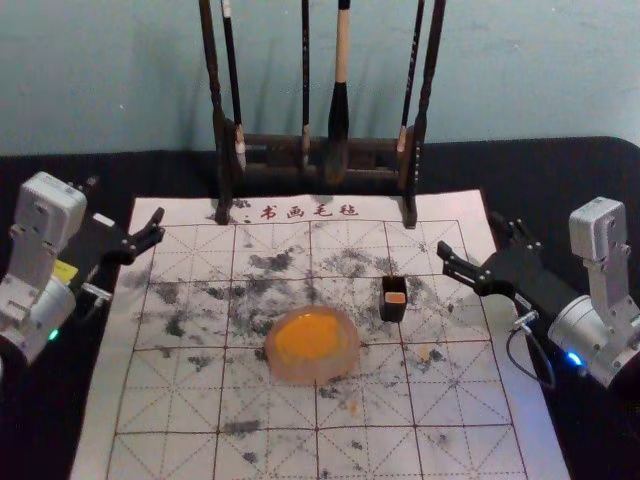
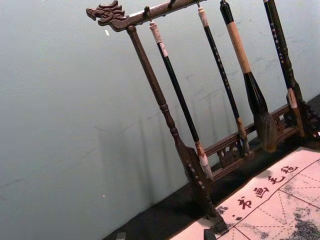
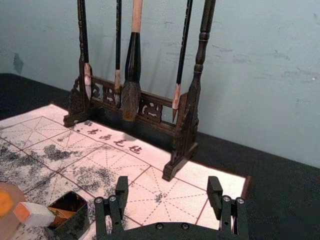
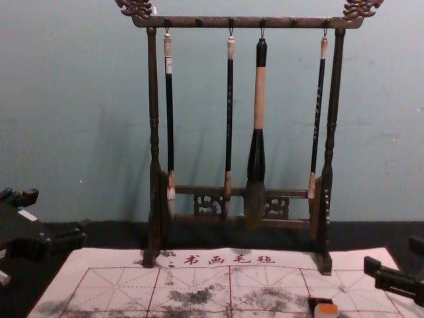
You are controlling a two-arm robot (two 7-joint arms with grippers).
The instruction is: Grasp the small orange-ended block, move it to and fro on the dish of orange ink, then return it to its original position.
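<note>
The block (image 3: 39,215) is white, orange-ended; ink (image 1: 308,336) orange; mat (image 1: 165,400) white, red-gridded, black-smudged; wall (image 1: 520,75) blue-green.

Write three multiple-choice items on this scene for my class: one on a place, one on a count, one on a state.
1. Where is the orange-ended block?
A on the ink dish
B in the black holder
C beneath the mat

2. How many brushes hang from the rack?
A two
B six
C four

3. How is the right gripper?
A open
B shut
C clasping the block

Key:
1 B: the holder's walls surround its lower part.
2 C: the chest view shows four side by side.
3 A: its fingers stand apart.
</note>
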